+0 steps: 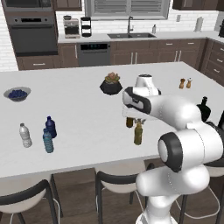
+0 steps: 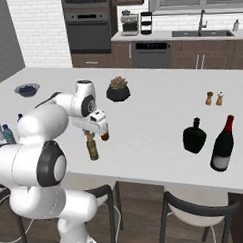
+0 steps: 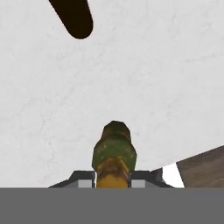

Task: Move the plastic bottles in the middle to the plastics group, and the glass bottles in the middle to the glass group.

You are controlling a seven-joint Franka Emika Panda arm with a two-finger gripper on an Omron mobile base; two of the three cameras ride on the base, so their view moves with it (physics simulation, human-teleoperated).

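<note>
The gripper (image 3: 113, 177) is clamped on the neck of the slim olive-yellow bottle (image 1: 138, 133), upright on the white bench (image 1: 87, 113), the amber-brown bottle (image 3: 74, 17) at eleven o'clock.

White island counter (image 1: 83, 118): olive-green bottle (image 1: 138, 133) stands upright near the front edge, its neck up under the arm's hand, an amber-brown bottle (image 1: 129, 122) just behind it and partly hidden. Far left, the clear bottle (image 1: 25, 135), teal bottle (image 1: 47, 141) and navy bottle (image 1: 51, 127) cluster close together. A bowl of blue fruit (image 1: 17, 93) sits back left, a dark planter (image 1: 111, 84) mid-counter, two shakers (image 1: 185, 83) right, a black bottle (image 1: 204, 109) behind the arm.
</note>
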